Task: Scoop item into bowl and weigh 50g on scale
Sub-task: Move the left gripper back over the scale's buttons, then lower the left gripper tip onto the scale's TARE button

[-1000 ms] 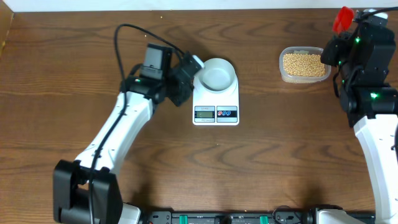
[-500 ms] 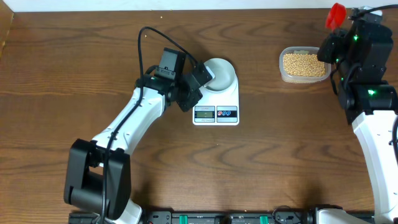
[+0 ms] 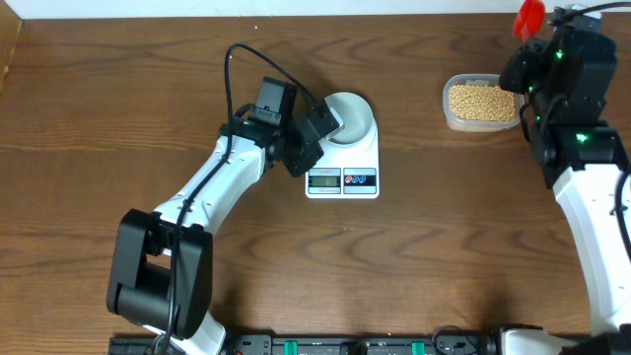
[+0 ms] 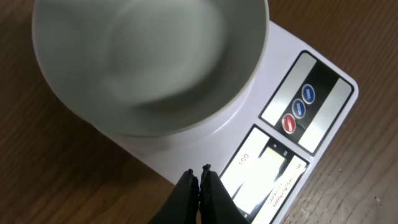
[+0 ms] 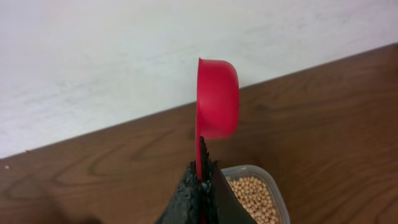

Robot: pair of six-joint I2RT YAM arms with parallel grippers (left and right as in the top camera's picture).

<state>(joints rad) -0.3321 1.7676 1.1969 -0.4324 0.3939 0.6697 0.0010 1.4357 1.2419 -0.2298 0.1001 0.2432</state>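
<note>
"400" in small print on the scale (image 4: 287, 57) beside its display (image 4: 261, 182), other print blurred

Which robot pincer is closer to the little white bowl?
The left pincer. It sits shut beside the bowl, above the scale. The right pincer is far off, holding a red scoop near the tub of beans.

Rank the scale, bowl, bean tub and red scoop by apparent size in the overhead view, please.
1. scale
2. bean tub
3. bowl, partly covered, so it is only narrowly behind the tub
4. red scoop, clearly smallest
</note>
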